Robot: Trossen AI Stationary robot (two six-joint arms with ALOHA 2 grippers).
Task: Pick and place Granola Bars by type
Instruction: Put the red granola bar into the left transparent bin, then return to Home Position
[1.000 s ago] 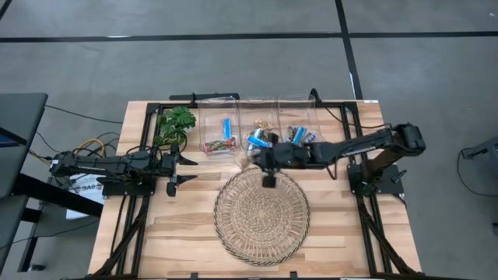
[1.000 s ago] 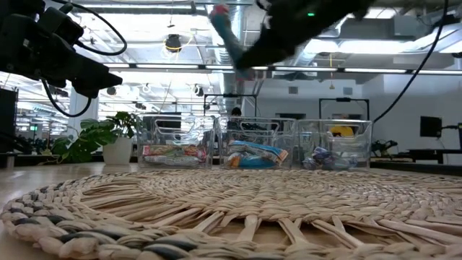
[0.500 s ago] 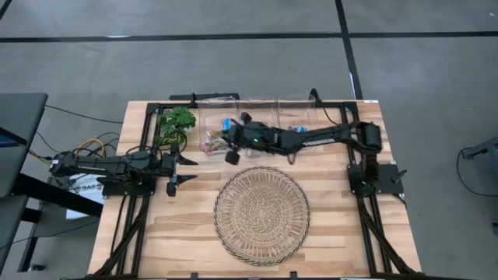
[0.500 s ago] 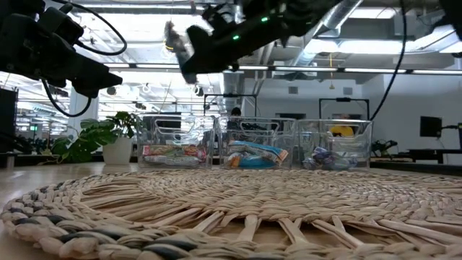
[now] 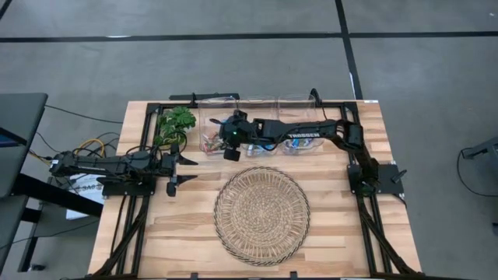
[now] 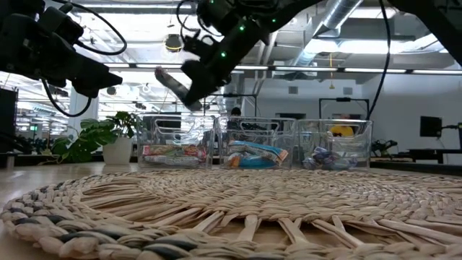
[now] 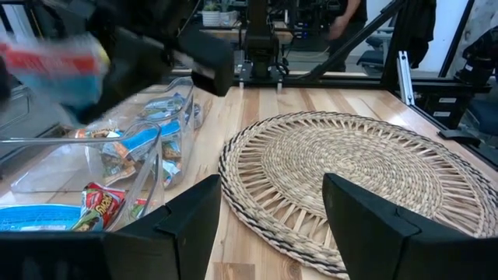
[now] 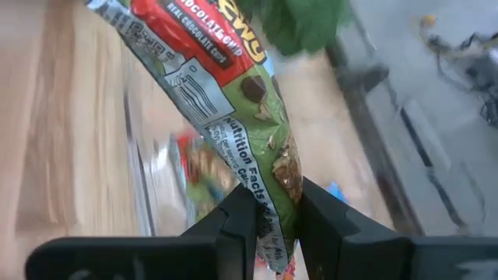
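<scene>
- Right gripper (image 5: 226, 140): dark two-finger pincer reaching across the table to hang over the leftmost clear plastic bin (image 5: 218, 128), fingers clamped on one end of a green-and-red wrapped granola bar (image 8: 226, 101); the bar hangs out past the fingertips, held by its end, probably so it can drop clear into the bin.
- Leftmost clear plastic bin: holds red and tan multicoloured bars (image 6: 173, 152) and a blue one; judged the destination for the held bar, whose wrapper matches the multicoloured sort.
- Middle clear plastic bin (image 6: 253, 124): holds bright blue wrapped bars (image 6: 254, 155), heaped loosely.
- Rightmost clear plastic bin (image 6: 345, 124): holds more wrapped bars, types hard to tell.
- Left gripper (image 7: 268, 214): fingers apart, empty, held still above the table's left side beside the round woven straw mat (image 5: 261, 206), waiting out of the way.
- Round woven straw mat: bare, no bars on it.
- Green leafy potted plant (image 5: 174, 124): stands just beside the leftmost bin, not part of the sorting.
</scene>
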